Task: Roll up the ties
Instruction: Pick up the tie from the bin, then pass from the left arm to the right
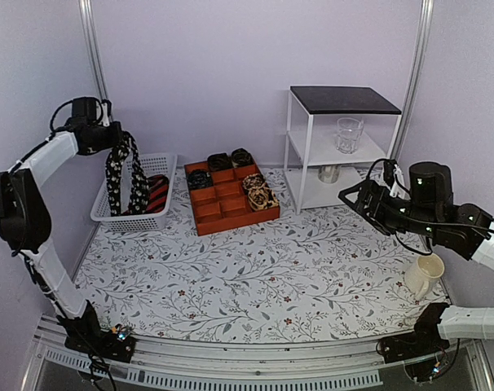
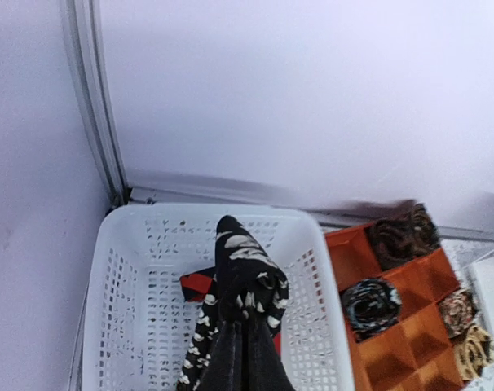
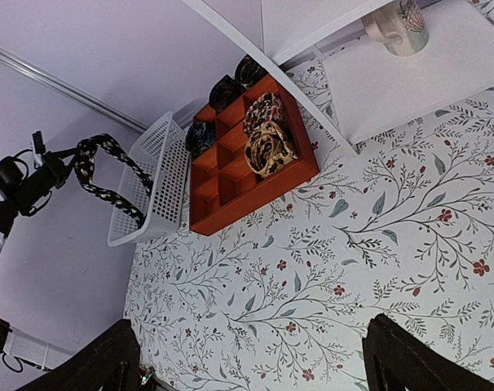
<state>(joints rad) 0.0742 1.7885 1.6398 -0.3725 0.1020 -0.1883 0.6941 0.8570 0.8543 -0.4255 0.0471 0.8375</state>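
Clamping a tie (image 1: 121, 177) above basket (image 1: 167, 173) beside tray (image 1: 231, 221): left pincer (image 1: 115, 140); right pincer (image 3: 255, 368) apart.

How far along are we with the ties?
Five coiled ties sit in the orange tray, so those look done. The left gripper is shut on a black patterned tie, dangling unrolled above the white basket. A red-and-black tie lies in the basket, not yet rolled. The right gripper is open, holding nothing.

Blk tie (image 1: 111, 183) w/ white blotches, red-blk striped tie (image 1: 156, 194), white basket (image 1: 167, 163), orange tray (image 1: 231, 218), white cloth (image 1: 255, 277) w/ grey vines
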